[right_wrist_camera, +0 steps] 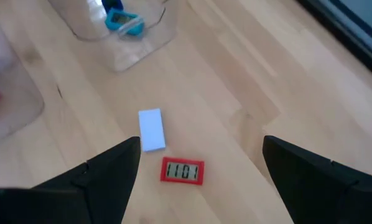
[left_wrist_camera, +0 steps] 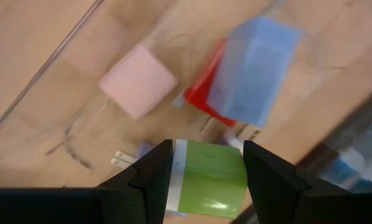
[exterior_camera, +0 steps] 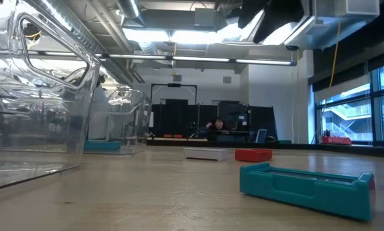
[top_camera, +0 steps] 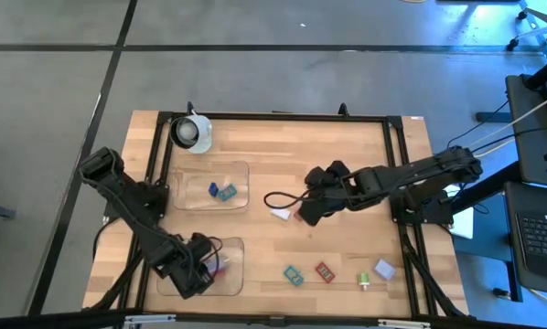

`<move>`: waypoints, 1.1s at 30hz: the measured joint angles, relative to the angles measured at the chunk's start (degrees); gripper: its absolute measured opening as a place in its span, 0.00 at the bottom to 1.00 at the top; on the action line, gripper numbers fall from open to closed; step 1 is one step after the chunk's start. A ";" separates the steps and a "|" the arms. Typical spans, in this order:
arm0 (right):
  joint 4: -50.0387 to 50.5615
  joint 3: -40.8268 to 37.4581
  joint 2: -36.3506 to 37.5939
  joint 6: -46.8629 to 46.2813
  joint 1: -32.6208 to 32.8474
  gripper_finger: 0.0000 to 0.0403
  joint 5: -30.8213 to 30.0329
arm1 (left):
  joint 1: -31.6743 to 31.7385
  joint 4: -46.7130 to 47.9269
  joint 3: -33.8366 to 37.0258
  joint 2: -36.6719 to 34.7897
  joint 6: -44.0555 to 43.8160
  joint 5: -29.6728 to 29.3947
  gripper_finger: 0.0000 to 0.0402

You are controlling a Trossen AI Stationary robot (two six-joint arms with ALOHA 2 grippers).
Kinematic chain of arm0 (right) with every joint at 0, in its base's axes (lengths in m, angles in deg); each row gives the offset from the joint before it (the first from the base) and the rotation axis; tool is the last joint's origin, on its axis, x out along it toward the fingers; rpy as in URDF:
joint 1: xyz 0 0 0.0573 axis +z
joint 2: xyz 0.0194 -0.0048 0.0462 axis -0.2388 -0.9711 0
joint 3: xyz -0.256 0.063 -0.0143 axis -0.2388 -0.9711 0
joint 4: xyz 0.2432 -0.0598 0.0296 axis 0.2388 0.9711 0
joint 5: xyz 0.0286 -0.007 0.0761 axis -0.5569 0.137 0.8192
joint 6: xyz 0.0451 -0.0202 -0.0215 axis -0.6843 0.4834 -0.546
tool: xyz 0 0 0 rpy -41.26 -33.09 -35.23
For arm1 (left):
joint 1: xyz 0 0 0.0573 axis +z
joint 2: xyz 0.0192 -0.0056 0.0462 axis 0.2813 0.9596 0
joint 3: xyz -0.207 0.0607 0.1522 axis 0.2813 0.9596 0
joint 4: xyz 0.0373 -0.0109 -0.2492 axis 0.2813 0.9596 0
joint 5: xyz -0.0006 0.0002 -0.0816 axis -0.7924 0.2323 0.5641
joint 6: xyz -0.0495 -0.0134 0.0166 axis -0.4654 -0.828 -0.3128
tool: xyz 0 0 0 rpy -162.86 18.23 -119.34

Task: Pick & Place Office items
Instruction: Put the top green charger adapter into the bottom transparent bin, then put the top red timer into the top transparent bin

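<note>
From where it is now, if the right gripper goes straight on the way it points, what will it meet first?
Probably the small red piece with the display, which lies on the table between the open right gripper's fingers. The white piece lies just beyond it. Depth is hard to judge from the wrist view.

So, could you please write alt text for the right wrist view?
The right gripper hangs open above the wooden table, with a small red counter reading 1101 and a white block between its fingers. Farther off, a clear tray holds a teal piece.
</note>
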 joint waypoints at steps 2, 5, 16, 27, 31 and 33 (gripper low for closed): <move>0.14 -0.02 -0.97 1.19 -0.25 0.85 1.20 | -0.58 0.01 0.87 0.00 -2.11 -0.01 0.43; 0.13 -0.02 -2.44 2.24 -0.35 0.85 1.59 | -1.11 0.00 1.54 0.15 -2.50 -0.21 0.43; 0.16 -0.04 -5.18 3.48 -0.44 0.85 1.58 | -1.05 0.11 1.72 0.20 -2.08 -0.49 0.51; 1.74 -0.04 -5.20 4.41 -1.42 0.85 3.63 | 0.93 0.25 -1.00 0.20 4.74 2.17 0.60; 5.69 -0.02 -5.61 6.75 -5.02 0.85 12.58 | 3.99 0.37 -5.02 0.20 11.44 3.91 0.59; 7.30 -0.07 -6.05 5.72 -7.12 0.85 15.96 | 5.47 0.41 -7.24 0.20 14.57 3.89 0.58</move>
